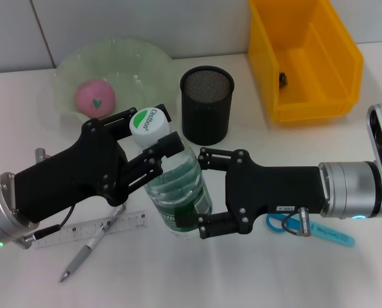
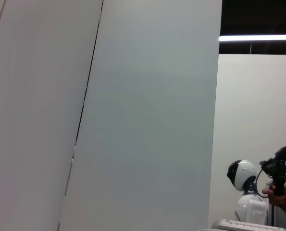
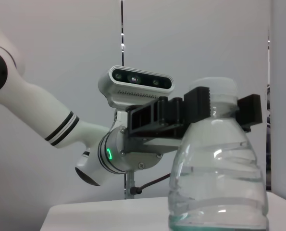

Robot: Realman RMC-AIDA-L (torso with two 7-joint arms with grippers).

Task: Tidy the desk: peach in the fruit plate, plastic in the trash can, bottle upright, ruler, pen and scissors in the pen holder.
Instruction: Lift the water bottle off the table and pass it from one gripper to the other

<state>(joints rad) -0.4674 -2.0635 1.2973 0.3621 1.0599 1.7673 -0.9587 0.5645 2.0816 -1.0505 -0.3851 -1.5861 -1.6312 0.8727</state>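
Both arms meet at the bottle (image 1: 176,192) in the middle of the desk (image 1: 242,276). The left gripper (image 1: 153,149) is closed on the neck just under the white and green cap (image 1: 147,120), and the right gripper (image 1: 202,192) has its fingers around the body at the green label, one on each side. In the right wrist view the bottle (image 3: 218,168) looks upright, with the left gripper (image 3: 219,108) clamped across its neck.

The risk, as I judge it, is in the release. If one gripper lets go while the base is not flat on the desk, the bottle may tip and roll onto the ruler (image 1: 94,228) and pen (image 1: 91,247) just beside it. A hard squeeze on the thin body could also buckle it.

The peach (image 1: 95,97) already lies in the fruit plate (image 1: 123,61). The pen holder (image 1: 207,104) looks empty. The blue scissors (image 1: 319,231) lie under the right arm, and something small and dark sits in the yellow bin (image 1: 325,58).

The cap reads "Cestbon"; the ruler's markings are too small to read
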